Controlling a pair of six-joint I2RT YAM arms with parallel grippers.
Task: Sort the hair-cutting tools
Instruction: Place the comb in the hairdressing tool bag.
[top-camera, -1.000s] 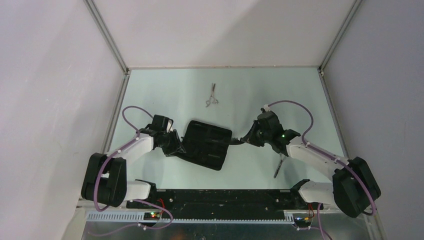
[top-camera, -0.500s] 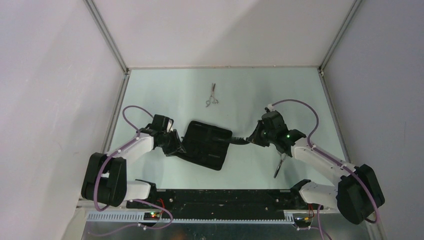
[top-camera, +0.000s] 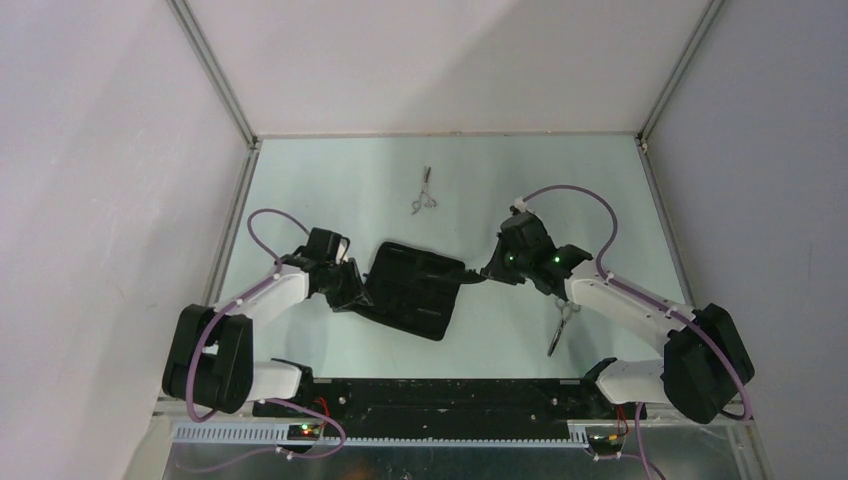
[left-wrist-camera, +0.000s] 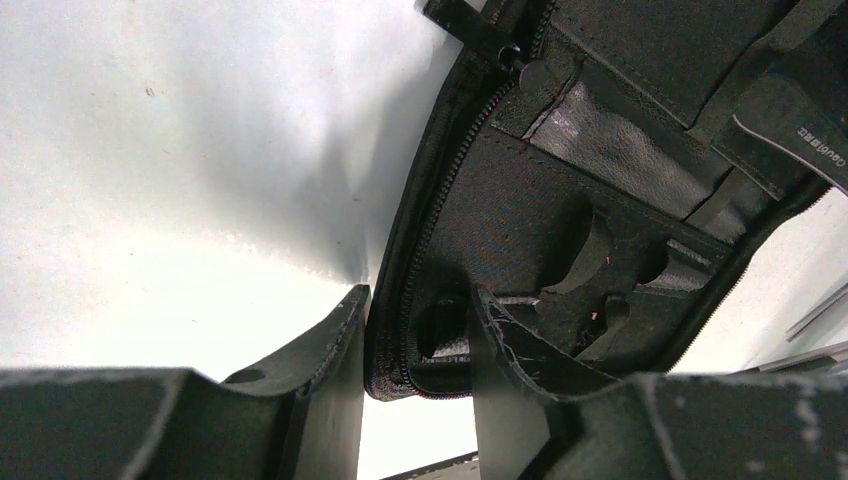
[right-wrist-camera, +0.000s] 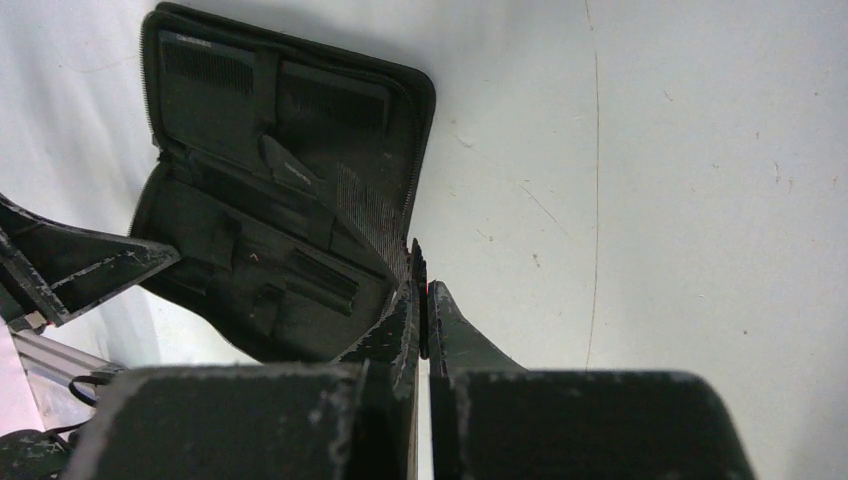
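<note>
An open black case (top-camera: 410, 290) lies mid-table. My left gripper (top-camera: 352, 290) (left-wrist-camera: 415, 330) is shut on the case's left rim (left-wrist-camera: 395, 340), one finger outside and one inside. My right gripper (top-camera: 485, 275) (right-wrist-camera: 420, 290) is shut on a slim black comb (top-camera: 470, 281) (right-wrist-camera: 375, 215), whose plain handle end reaches over the right edge of the case (right-wrist-camera: 250, 200). One pair of silver scissors (top-camera: 424, 192) lies far back on the table. A second pair (top-camera: 558, 330) lies near the front, under my right forearm.
Grey walls with metal corner rails (top-camera: 215, 80) close in the pale green table (top-camera: 330, 190) on three sides. The arm bases and a black rail (top-camera: 430, 395) line the near edge.
My right wrist swung slightly right, then back left and a little farther away, keeping the comb at the case's right edge. The left arm and the case have not moved.
</note>
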